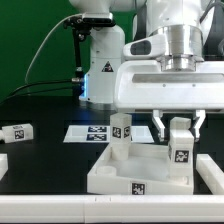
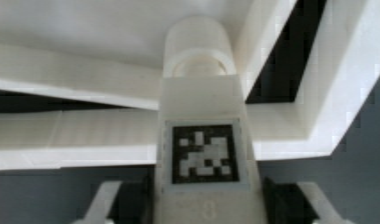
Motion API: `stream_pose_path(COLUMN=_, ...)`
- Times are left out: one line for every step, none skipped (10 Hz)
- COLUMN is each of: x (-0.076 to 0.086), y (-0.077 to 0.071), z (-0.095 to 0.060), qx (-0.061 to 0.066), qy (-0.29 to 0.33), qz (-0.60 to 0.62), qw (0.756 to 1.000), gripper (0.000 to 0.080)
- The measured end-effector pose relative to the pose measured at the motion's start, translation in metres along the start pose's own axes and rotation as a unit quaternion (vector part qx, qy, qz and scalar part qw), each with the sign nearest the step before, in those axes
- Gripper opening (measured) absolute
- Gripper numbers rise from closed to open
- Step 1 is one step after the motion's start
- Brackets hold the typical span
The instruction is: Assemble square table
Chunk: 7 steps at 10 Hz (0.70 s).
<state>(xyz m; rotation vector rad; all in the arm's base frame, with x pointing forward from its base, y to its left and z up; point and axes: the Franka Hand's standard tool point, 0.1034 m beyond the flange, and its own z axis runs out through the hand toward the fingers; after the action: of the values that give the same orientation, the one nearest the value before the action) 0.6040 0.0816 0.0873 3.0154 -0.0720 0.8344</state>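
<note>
Gripper [image 1: 179, 127] is clamped narrow around a tagged leg [image 1: 180, 141], holding it upright over the tabletop's [image 1: 140, 170] corner on the exterior view's right. A second leg [image 1: 120, 135] stands on the tabletop. Behind lies the marker board [image 1: 88, 132]; another leg [image 1: 17, 131] lies far left.

The setting was a robotics laboratory. A white robot arm [image 1: 170, 45] stood over a black desk [image 1: 45, 150]. A marker board [image 1: 92, 132] and tagged parts indicated camera tracking.
</note>
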Motion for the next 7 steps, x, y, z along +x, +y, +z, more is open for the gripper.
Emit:
stream_pose_path(x=0.0007, y=-0.0017, z=0.0011, qx=0.001, qy=0.011, qz=-0.002, qw=1.000, gripper=0.0284)
stream_pose_path(x=0.0016, y=-0.0022, z=0.0014, qx=0.001, qy=0.017, qz=-0.004, qw=1.000, gripper=0.0284)
stream_pose_path(x=0.0017, y=-0.0021, z=0.0014, qx=0.001, qy=0.017, qz=-0.007, qw=1.000, gripper=0.0284)
stream_pose_path(x=0.0017, y=-0.0021, z=0.0014, qx=0.001, qy=0.017, qz=-0.010, qw=1.000, gripper=0.0285)
stream_pose_path(x=0.0010, y=-0.0021, z=0.0018, qx=0.001, qy=0.014, qz=-0.011, qw=1.000, gripper=0.0285)
stream_pose_path(x=0.0002, y=-0.0019, z=0.0024, qx=0.001, qy=-0.005, qz=-0.011, qw=1.000, gripper=0.0468)
stream_pose_path(x=0.0080, y=-0.0015, z=0.0001, qx=0.001, qy=-0.033, qz=-0.008, qw=0.999, gripper=0.0468)
